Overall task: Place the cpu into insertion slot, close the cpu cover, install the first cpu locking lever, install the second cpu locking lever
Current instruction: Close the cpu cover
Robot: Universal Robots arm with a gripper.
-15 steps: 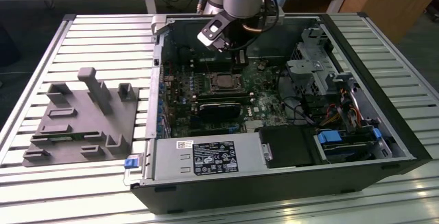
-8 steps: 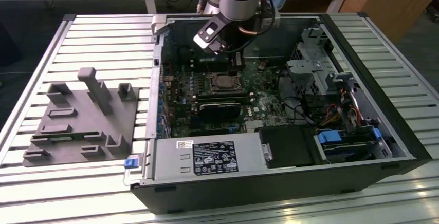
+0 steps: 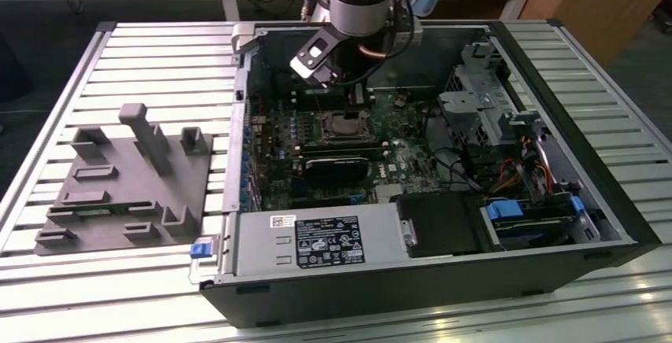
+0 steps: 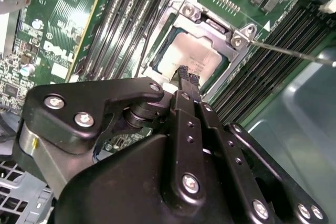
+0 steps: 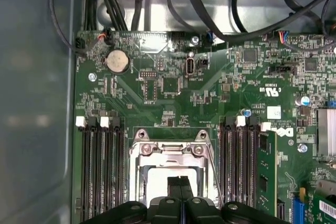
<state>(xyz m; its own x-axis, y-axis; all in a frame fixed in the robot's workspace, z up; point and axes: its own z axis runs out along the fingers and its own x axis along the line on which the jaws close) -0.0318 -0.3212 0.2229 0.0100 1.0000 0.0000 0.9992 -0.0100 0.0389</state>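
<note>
Silvery cover (image 4: 223, 34) frames the cpu (image 4: 197, 59), seated in its slot (image 4: 153, 66); the tool (image 4: 186, 74), tips together on nothing, is over the cover's edge — best press squarely down, gently, minding the loose lever (image 4: 294, 53).

Green motherboard (image 5: 173, 93) pretty much everywhere, with fine pale traces and white print. Black memory slots (image 5: 100, 166) in long stripes, white clips on the ends. Shiny silver on the cpu cover (image 5: 139, 174), pale whitish-grey on the cpu (image 4: 191, 56) top. Matte black gripper (image 4: 188, 74), dotted with silver screw heads. Silver coin battery (image 5: 117, 61), black cables (image 5: 210, 9). Over in the exterior view: black case (image 3: 420, 304), plain mid-grey fixture (image 3: 126, 186), silvery ribbed table (image 3: 63, 296), a few little bright blue tabs (image 3: 200, 248).
</note>
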